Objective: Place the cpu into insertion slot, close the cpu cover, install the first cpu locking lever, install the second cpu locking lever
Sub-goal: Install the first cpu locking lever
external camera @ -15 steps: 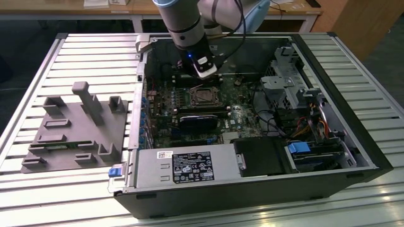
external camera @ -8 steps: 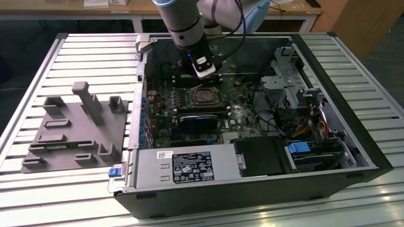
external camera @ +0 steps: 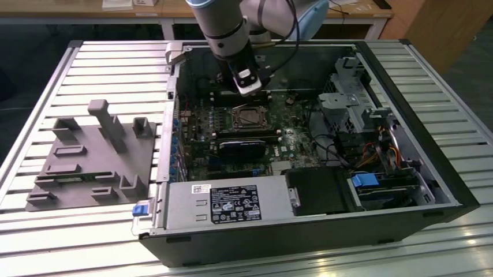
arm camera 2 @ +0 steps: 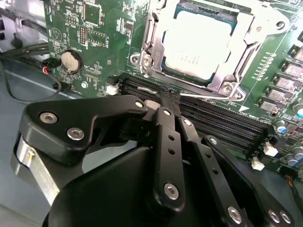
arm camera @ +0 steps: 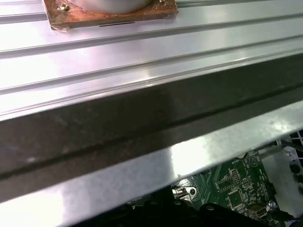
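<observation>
In the second wrist view the cpu, a silver-tan square chip, lies in the insertion slot on the green board. The cpu cover, a thin metal frame, lies flat around the chip's edges. A thin wire locking lever runs along the socket's near side. My gripper is shut, and its black fingertips meet right at that lever's end; whether they pinch it I cannot tell. In the exterior view the gripper hangs inside the open case just behind the socket.
Long black memory slots lie under the fingers beside the socket. A round coin cell and loose cables sit nearby. The drive cage, power supply and case walls hem in the board. A grey fixture stands on the slatted table.
</observation>
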`<state>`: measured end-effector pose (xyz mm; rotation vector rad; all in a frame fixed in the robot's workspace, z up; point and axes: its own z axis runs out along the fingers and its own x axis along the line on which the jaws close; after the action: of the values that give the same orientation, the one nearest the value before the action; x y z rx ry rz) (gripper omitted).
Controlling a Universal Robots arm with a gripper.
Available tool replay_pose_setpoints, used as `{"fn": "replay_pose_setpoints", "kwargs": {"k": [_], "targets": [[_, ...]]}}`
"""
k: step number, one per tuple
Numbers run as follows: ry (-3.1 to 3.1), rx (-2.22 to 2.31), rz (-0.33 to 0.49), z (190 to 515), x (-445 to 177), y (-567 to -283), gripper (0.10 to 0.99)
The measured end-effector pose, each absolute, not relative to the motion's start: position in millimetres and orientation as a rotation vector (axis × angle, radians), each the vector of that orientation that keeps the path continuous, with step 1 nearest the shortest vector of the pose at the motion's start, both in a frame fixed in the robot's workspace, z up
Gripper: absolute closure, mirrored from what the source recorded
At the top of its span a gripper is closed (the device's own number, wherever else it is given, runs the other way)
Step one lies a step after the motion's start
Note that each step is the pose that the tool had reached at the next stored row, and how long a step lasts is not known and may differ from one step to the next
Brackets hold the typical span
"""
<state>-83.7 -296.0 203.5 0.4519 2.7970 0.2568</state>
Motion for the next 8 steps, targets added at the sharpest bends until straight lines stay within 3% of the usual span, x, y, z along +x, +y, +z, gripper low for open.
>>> {"fn": "replay_pose_setpoints", "kwargs": {"k": [8], "targets": [[2.795,0.46,0.256,200.0,-83.7,-293.9,0.984]]}}
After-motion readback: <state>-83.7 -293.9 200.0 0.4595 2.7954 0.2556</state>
